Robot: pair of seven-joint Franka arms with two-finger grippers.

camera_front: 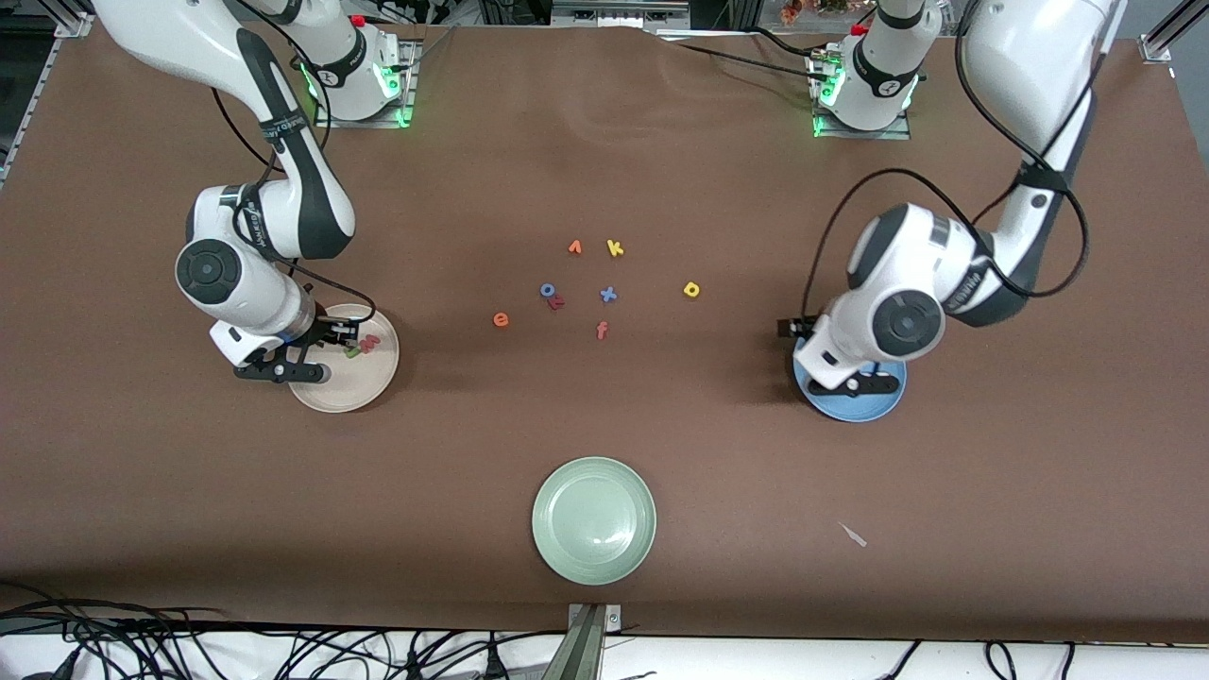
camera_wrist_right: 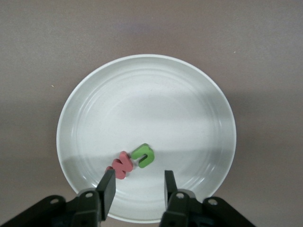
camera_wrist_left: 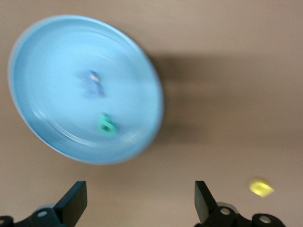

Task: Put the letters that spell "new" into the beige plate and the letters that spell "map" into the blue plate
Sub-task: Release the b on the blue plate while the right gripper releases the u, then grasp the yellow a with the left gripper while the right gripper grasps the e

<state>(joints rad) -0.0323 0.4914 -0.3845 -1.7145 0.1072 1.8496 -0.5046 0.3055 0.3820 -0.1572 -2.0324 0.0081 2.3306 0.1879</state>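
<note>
At the right arm's end of the counter, the right tool [camera_wrist_right: 137,185] hangs low over the beige plate [camera_front: 364,389]. Its fingers [camera_wrist_right: 107,185] stand a little apart with nothing pinched between them. In the plate lie the pinkish-red w [camera_wrist_right: 119,165] and the green n [camera_wrist_right: 143,155], touching each other, the w just beside one fingertip.

The loose letters are scattered in the middle of the counter. The orange e [camera_front: 501,319] lies nearest the beige plate. Next come a blue o [camera_front: 547,290] with a small red letter [camera_front: 557,302] against it, and an orange v [camera_front: 574,247] farther from the front camera. A pinkish-red f [camera_front: 602,330] lies nearer to the camera than a blue x [camera_front: 608,294], and a yellow k [camera_front: 615,248] sits beside the v. The yellow p [camera_front: 691,290] lies apart from the cluster, toward the left arm's end. A pale green plate [camera_front: 593,519] sits well nearer to the camera than the letters.

At the left arm's end, the left tool [camera_wrist_left: 139,201] is over the edge of the blue plate [camera_front: 864,408], fingers spread wide and empty. The blue m [camera_wrist_left: 90,82] and the teal a [camera_wrist_left: 107,124] lie in that plate, near each other. A white scrap [camera_front: 855,535] lies on the counter nearer to the camera.
</note>
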